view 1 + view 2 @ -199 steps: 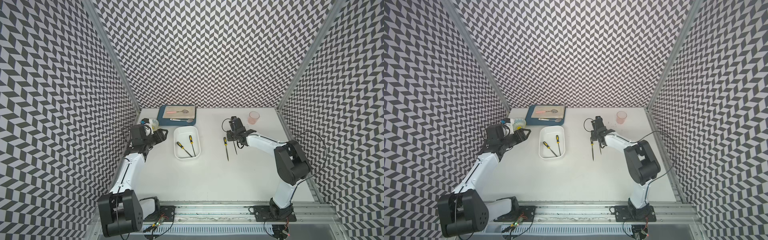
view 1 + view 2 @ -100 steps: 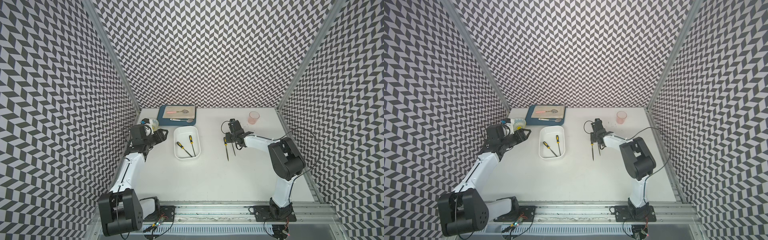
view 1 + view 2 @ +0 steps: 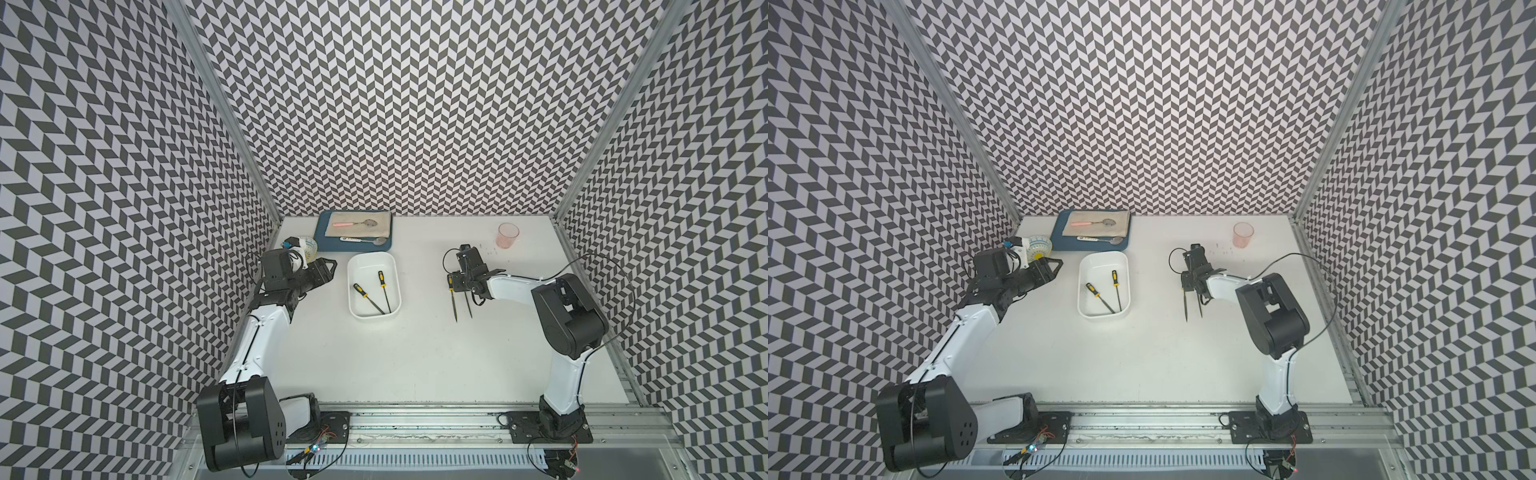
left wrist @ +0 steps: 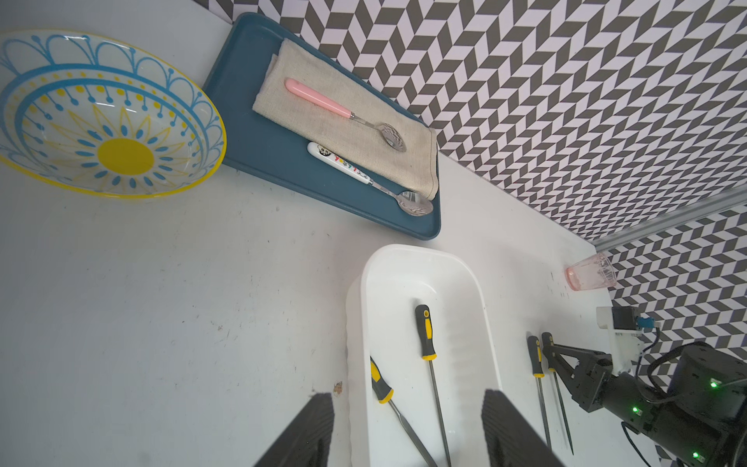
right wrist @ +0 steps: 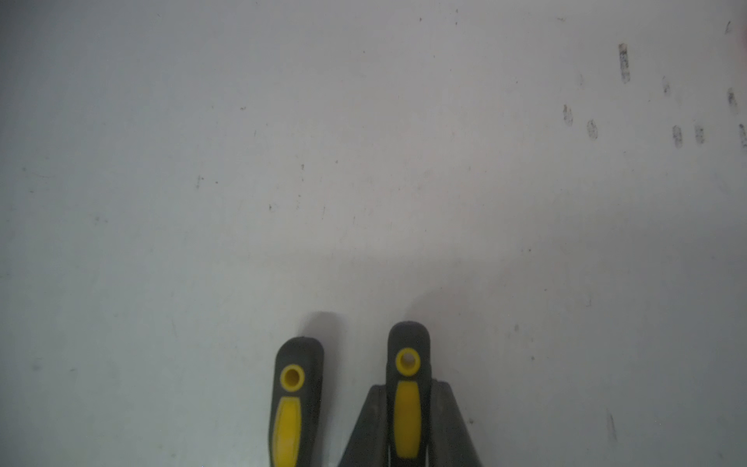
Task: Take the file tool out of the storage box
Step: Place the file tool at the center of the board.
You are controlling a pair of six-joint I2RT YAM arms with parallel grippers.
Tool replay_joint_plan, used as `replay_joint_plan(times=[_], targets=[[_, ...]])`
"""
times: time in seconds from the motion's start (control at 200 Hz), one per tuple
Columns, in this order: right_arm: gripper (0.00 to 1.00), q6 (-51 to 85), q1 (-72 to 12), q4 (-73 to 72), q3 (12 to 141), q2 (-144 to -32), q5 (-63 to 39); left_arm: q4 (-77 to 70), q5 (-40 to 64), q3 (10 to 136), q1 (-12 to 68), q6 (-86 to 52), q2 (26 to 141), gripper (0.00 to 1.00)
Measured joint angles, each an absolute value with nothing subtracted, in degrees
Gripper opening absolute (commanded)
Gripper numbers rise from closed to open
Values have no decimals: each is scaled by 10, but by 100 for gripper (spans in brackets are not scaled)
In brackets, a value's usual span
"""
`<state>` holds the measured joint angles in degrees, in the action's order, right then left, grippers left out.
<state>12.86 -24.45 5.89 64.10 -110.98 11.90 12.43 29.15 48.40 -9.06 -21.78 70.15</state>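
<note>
Right claw (image 5: pixel 408 390) lowered, file (image 5: pixel 407 420) clamped inside it, beside another file (image 5: pixel 293 404)

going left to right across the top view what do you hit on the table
patterned bowl → storage box → loose file → held file, in the right gripper → pink cup. dark blue tray left out, it overlaps the box.
</note>
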Motion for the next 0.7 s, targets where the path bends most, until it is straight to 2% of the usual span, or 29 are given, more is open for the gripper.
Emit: replay_joint_plan(times=[0.701], targets=[[0,129,-244,24,627,-1114,119,124,295,484,-91,-218,702,63]])
